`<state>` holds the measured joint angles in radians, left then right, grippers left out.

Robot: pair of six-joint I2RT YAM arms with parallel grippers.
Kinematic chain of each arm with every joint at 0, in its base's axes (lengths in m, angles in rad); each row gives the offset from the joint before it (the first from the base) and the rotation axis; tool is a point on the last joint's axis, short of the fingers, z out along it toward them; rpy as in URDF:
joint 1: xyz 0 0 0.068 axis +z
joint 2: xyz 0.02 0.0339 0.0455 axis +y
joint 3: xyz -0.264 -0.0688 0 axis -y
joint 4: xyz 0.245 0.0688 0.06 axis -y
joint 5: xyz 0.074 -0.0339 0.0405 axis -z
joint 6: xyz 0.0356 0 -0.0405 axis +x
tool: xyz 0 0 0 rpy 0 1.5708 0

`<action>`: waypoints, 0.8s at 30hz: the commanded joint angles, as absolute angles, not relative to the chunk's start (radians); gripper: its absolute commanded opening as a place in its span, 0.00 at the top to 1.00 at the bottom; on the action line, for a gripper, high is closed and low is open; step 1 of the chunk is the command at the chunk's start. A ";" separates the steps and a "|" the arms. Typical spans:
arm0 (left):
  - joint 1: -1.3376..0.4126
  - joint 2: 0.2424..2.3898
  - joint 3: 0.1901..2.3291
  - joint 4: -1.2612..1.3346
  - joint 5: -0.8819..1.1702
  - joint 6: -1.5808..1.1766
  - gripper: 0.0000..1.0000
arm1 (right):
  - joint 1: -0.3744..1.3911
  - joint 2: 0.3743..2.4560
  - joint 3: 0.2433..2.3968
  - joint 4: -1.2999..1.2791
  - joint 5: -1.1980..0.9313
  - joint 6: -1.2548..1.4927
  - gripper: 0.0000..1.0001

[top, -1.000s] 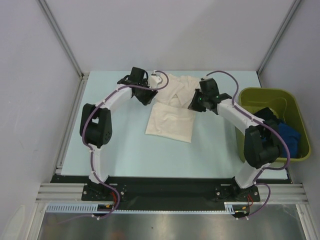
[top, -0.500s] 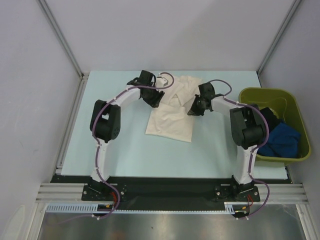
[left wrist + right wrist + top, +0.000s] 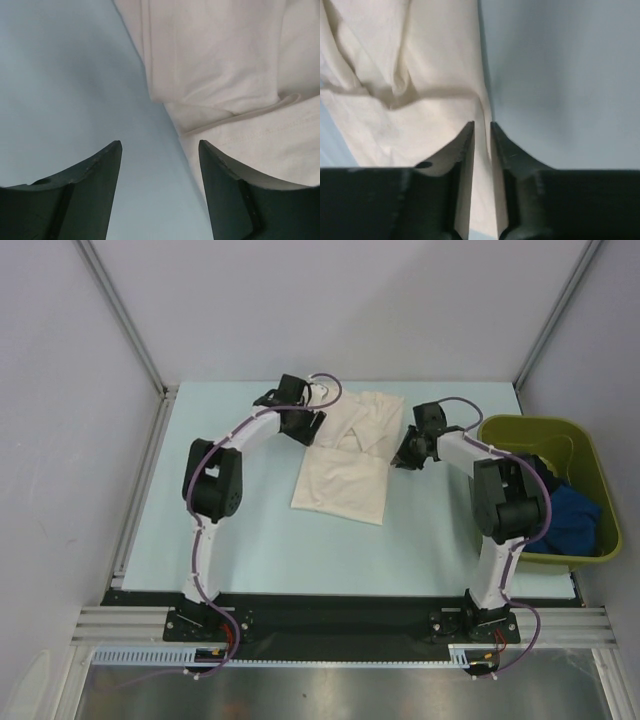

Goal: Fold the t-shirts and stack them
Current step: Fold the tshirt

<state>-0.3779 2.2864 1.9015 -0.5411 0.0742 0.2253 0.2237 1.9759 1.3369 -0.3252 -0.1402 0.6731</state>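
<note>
At the cream t-shirt (image 3: 345, 465) on the table's (image 3: 250, 520) far middle, our left gripper (image 3: 160, 146) gapes empty, our right gripper (image 3: 482, 126) sits nearly closed, its hold unclear to us; a one-sided pull could skew the fold.

Pale blue table (image 3: 250, 530), grey walls (image 3: 60, 390)

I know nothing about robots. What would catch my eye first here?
The cream t-shirt, rumpled and partly folded, lies in the middle of the pale blue table, with a white arm curving in on each side. The left gripper hangs open at its left edge, while the right gripper has its fingers nearly together at the right edge. At the right, an olive-green bin holds a bright blue shirt.
</note>
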 commanded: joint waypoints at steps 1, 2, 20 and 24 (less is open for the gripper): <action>-0.359 2.131 1.924 -0.537 0.101 0.173 0.30 | 0.250 1.797 1.304 -0.417 -0.051 0.603 0.73; -0.356 2.075 1.904 -0.557 0.145 0.170 0.30 | 0.258 1.725 1.278 -0.423 -0.035 0.601 0.65; -0.543 1.672 1.134 -0.523 0.281 0.797 0.27 | 0.506 1.540 0.830 -0.304 -0.046 0.813 0.43; -0.572 1.692 1.063 -0.445 0.170 0.857 0.29 | 0.502 1.578 0.824 -0.256 -0.052 0.825 0.44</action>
<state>-0.5667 1.7267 1.0924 -0.5411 0.2588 0.7460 0.5056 1.5494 0.8261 -0.3321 -0.0673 0.7959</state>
